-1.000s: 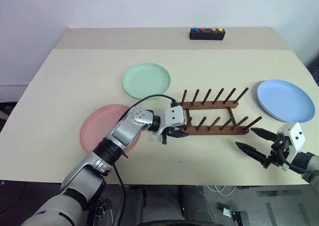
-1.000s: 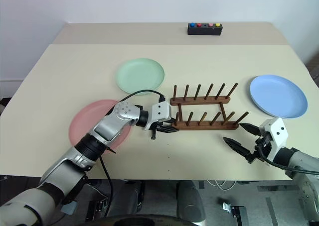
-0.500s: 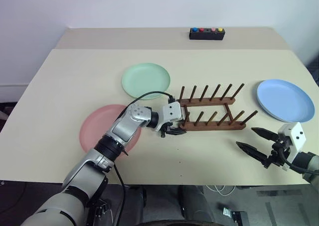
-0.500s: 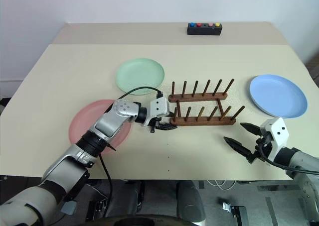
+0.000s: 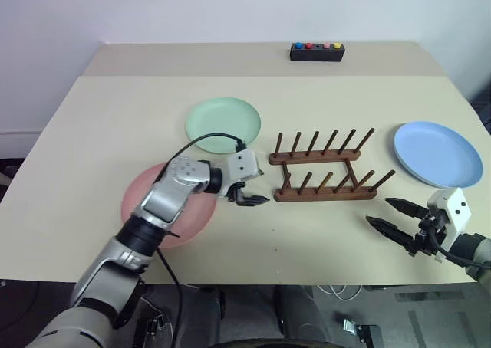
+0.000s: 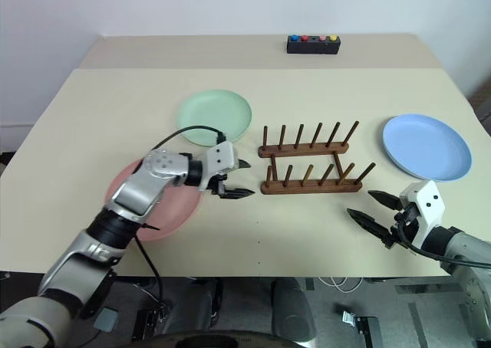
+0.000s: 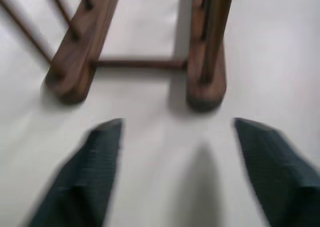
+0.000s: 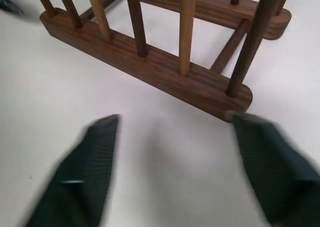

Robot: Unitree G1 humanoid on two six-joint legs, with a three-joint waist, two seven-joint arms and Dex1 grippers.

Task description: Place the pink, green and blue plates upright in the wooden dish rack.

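The left arm reached across the beige table (image 5: 115, 118) with its forearm lying over the round pink plate (image 5: 146, 210), wrist bent so the left gripper (image 5: 252, 195) pointed toward 3 o'clock at the near end of the small dark reddish-brown wooden dish rack (image 5: 326, 172). Its two black fingers stood apart with nothing between them, just short of the rack's rail ends. The right arm sat low at 4 o'clock on the table; the right gripper (image 5: 390, 218) aimed toward 10 o'clock, fingers spread and empty, near the rack's right end.

The left wrist view showed the two rounded rail ends and a crossbar close ahead of the parted fingers (image 7: 90, 177). The right wrist view showed the rack's nearer rail with upright pegs, and bare table between the fingertips (image 8: 85, 172).

The rack held no plates. The round green plate (image 5: 223, 124) lay flat at 10 o'clock from the rack, the pink one at 8 o'clock, and the round blue plate (image 5: 437, 153) at 3 o'clock. A black box with coloured buttons (image 5: 317, 51) sat at the table's far edge, at 12 o'clock.
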